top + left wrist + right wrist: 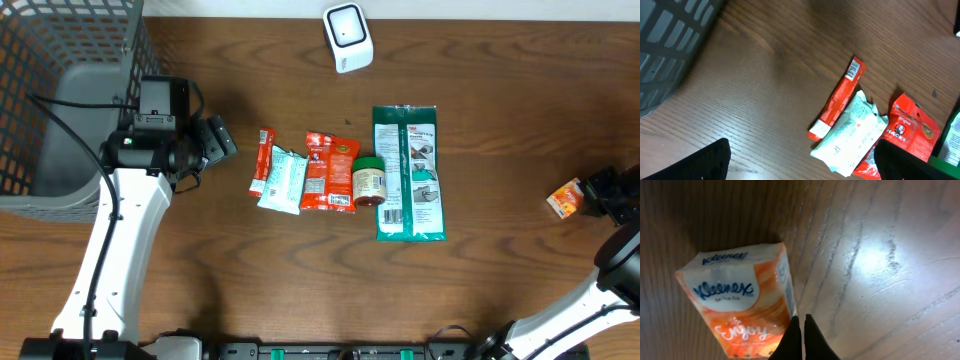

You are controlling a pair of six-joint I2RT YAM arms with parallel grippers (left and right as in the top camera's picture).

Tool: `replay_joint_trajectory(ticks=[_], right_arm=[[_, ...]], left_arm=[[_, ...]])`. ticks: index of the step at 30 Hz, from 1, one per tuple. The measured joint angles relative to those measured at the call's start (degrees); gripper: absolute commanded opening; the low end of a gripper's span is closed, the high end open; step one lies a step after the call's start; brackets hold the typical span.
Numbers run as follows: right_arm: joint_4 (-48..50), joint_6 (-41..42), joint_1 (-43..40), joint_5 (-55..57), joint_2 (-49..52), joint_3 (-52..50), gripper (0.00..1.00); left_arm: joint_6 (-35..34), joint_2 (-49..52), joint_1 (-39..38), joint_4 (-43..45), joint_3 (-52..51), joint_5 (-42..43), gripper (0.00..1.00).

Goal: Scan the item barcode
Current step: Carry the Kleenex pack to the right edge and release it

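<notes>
Two thin fingers of the right gripper are pressing flat together with no gap, their tips sitting at the lower corner of the orange tissue pack. Whether they are nipping its wrapper or merely touching it, I cannot tell. The pack is lying on the table at the far right, well apart from the other goods.

A corner pinch is looking too weak for a carry. The better move is probably spreading the jaws and closing across the pack's narrow sides, leaving the printed faces uncovered. The barcode is too small to find here, so the hold should be allowing a turn of the wrist.

Further in, the green packet, jar, red bag, white packet and red bar are lying in a close row. The pack should be travelling above them, not through them.

Beyond the row, the left gripper is hanging wide open beside the basket, holding nothing.

Farthest off, the white scanner is waiting at the table's back edge; the pack's code should be facing its window squarely.
</notes>
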Motion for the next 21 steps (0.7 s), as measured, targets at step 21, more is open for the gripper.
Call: replay_joint_trajectory(ticks=[21], right_arm=[[1.6, -5.92, 12.24, -1.4, -0.09, 0.0, 0.03]], left_arm=[[0.0, 0.0, 0.0, 0.0, 0.0, 0.0, 0.92]])
